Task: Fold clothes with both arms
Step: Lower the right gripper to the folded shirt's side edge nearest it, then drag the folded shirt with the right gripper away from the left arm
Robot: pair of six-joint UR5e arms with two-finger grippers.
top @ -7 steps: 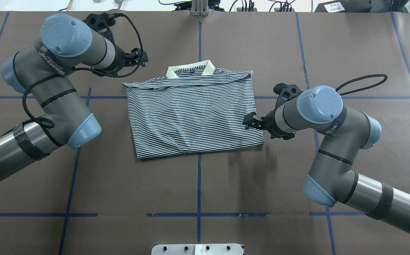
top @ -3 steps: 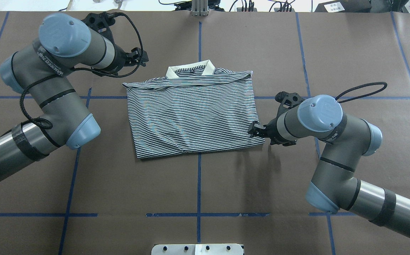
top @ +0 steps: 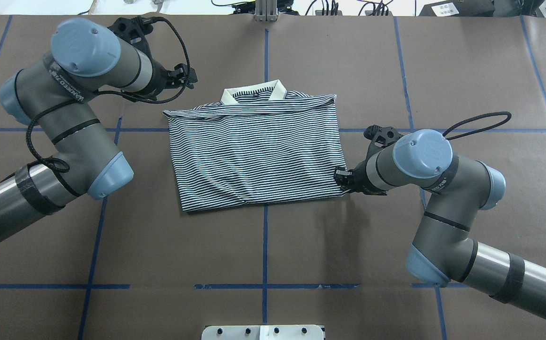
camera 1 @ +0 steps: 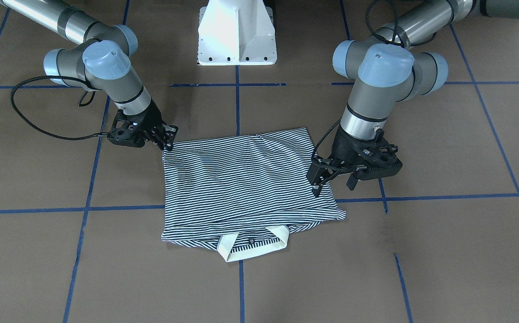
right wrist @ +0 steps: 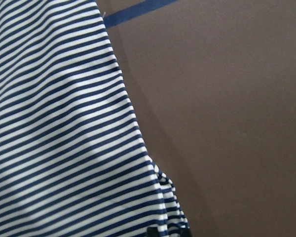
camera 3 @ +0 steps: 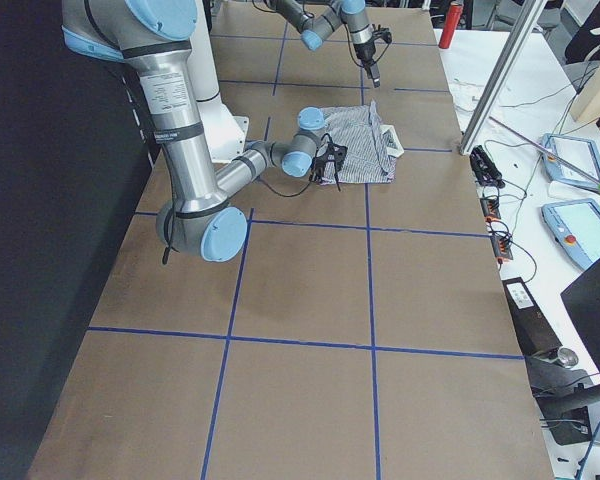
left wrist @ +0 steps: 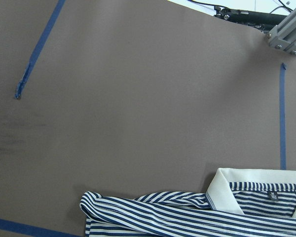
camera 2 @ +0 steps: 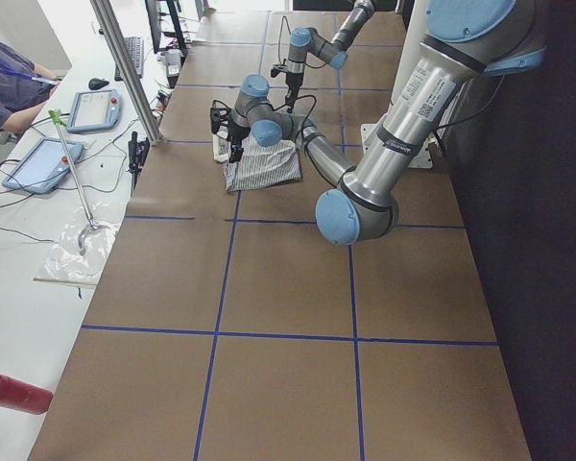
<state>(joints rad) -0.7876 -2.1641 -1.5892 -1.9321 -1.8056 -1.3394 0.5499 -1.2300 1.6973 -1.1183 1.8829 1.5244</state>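
Polo shirt (top: pixel 258 156) is listed part-folded, final fold judged outstanding; corner lies at right gripper (top: pixel 342 175), left gripper (top: pixel 187 78) apart; left jaws are open, right jaws closing.

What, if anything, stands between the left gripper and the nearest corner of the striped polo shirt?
Nothing visible does. The left gripper hovers beyond the polo shirt's far left corner, and only bare brown table shows between them in the overhead and left wrist views.

Soft, seemingly knit polo shirt (top: pixel 254 151); matt brown table (top: pixel 348 259)
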